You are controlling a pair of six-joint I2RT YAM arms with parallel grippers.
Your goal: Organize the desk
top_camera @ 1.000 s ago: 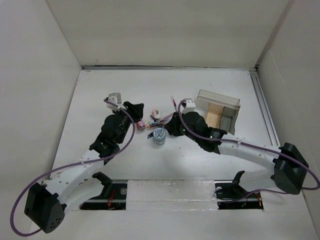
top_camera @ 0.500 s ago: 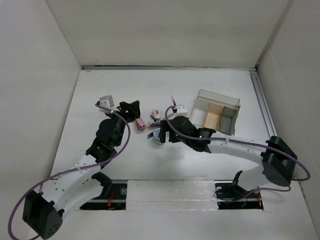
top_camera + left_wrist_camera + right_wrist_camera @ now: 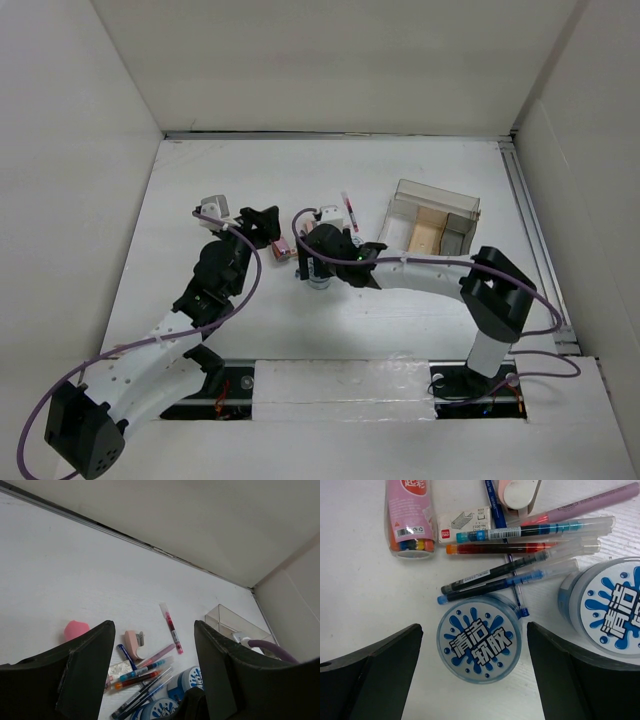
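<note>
The desk (image 3: 200,180) is a white tabletop with a pile of stationery near its middle. My right gripper (image 3: 474,630) hangs open straight above a round clear tub with a blue label (image 3: 479,639), one finger on either side and not touching it. A second such tub (image 3: 607,611) stands to its right. In the top view the right gripper (image 3: 316,268) covers the tub (image 3: 318,278). My left gripper (image 3: 152,630) is open and holds nothing, looking over the pile from the left; in the top view it (image 3: 268,222) sits beside the pile.
Several pens (image 3: 520,555), a white eraser (image 3: 465,519), a pink tube (image 3: 410,515) and a pink correction tape (image 3: 134,642) lie together. A pink pen (image 3: 171,627) lies apart. A clear compartment box (image 3: 435,225) stands right of them, near a metal rail (image 3: 530,225).
My right arm has swung left over the pile and its gripper has opened wide above the tub. The left gripper has shifted slightly left.
</note>
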